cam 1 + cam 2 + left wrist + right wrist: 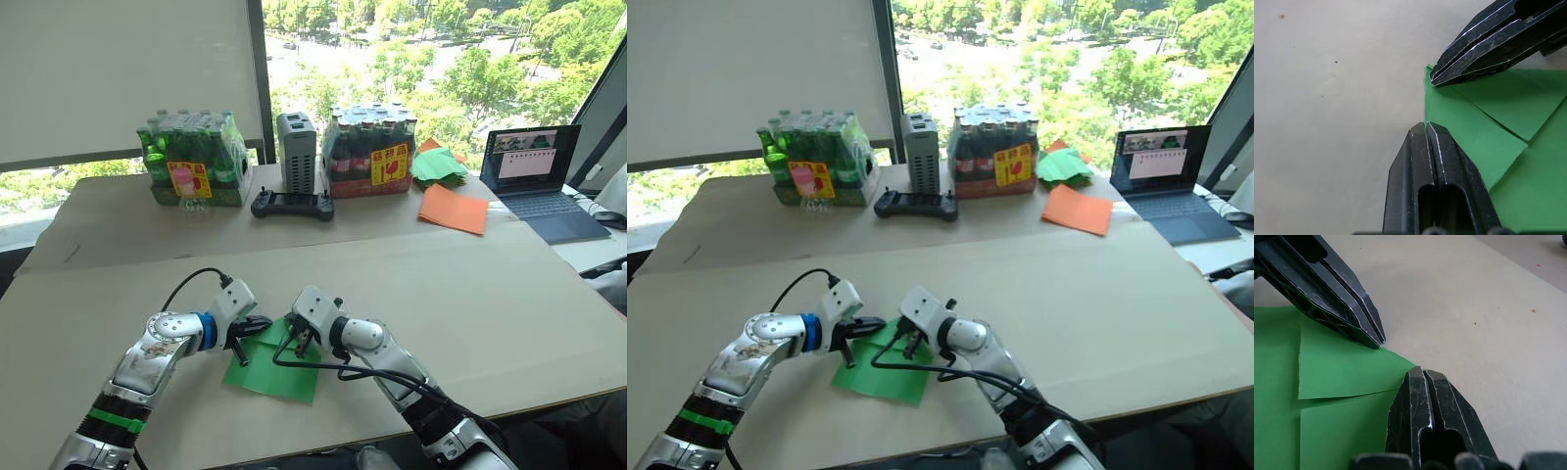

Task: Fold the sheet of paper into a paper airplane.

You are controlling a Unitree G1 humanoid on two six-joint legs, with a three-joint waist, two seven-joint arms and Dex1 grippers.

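The bright green sheet of paper (pixel 272 370) lies flat on the table near the front edge, with corner flaps folded in at its far end (pixel 1498 105). My left gripper (pixel 261 326) is shut, and its tip rests at the paper's far left edge. From the other side my right gripper (pixel 299 339) is also shut, its tip down on the paper's far point (pixel 1342 364). The two tips sit close together, almost facing each other. A black cable from the right arm crosses the sheet.
At the back stand a pack of green bottles (pixel 194 162), a grey box (pixel 297 152), a black controller (pixel 292 204) and a pack of dark bottles (pixel 370 152). An orange sheet (pixel 454 209), a green paper stack (pixel 437 164) and a laptop (pixel 544 176) lie far right.
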